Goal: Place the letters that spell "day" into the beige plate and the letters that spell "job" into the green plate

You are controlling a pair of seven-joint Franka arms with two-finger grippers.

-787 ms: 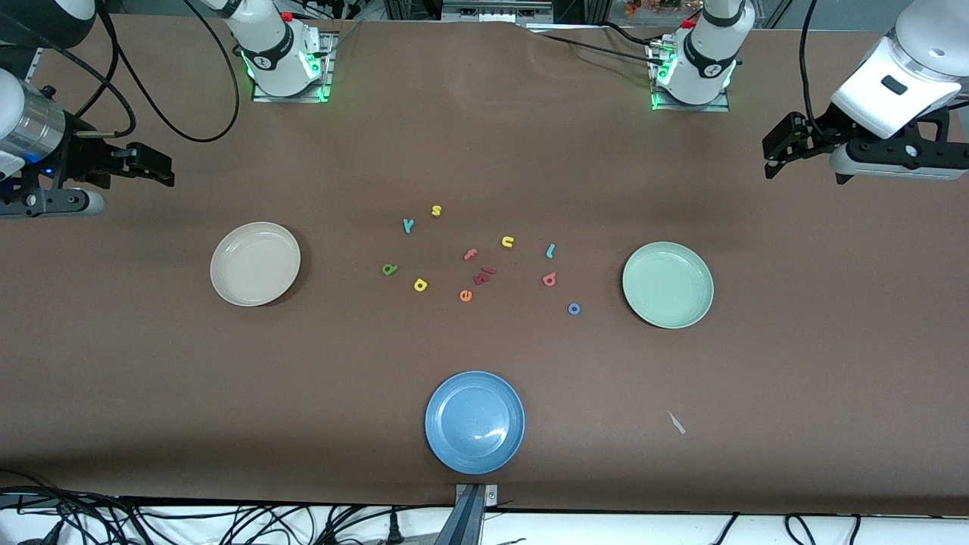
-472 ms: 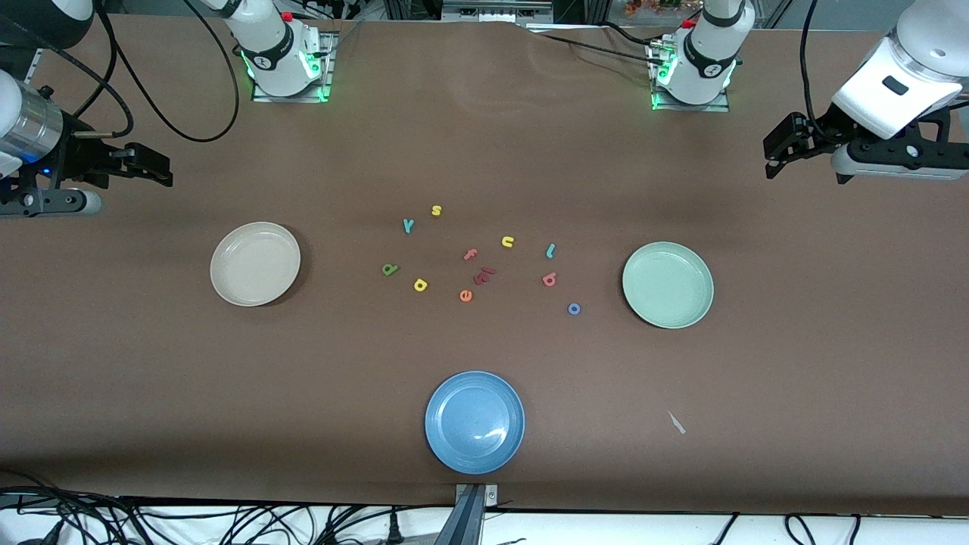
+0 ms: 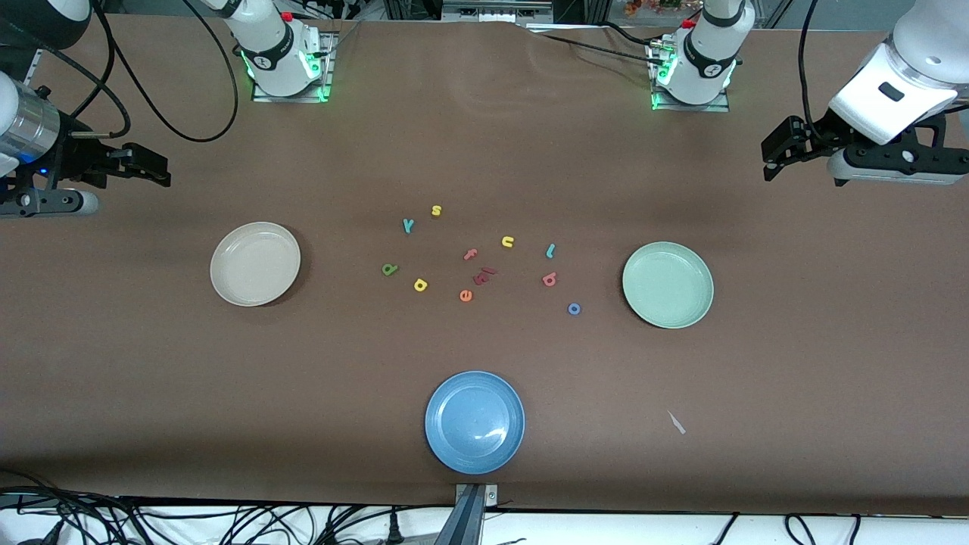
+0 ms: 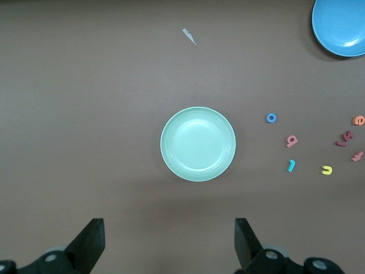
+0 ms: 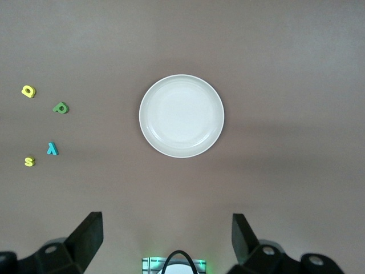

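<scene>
Letters [image 3: 484, 257] lay scattered mid-surface between the beige plate [image 3: 255, 264] and green plate [image 3: 668, 284]; judged light, soft foam, best pinched across edges. Left gripper [image 3: 776, 151] and right gripper [image 3: 155, 168] were held wide-jawed over opposite surface ends.

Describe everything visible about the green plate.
The green plate is round, shallow and pale mint, with a raised rim and a smooth, slightly glossy surface that looks like plastic. It sits flat and empty on the brown table, toward the left arm's end. Nothing touches it; the blue "o" lies closest, apart from its rim.
</scene>
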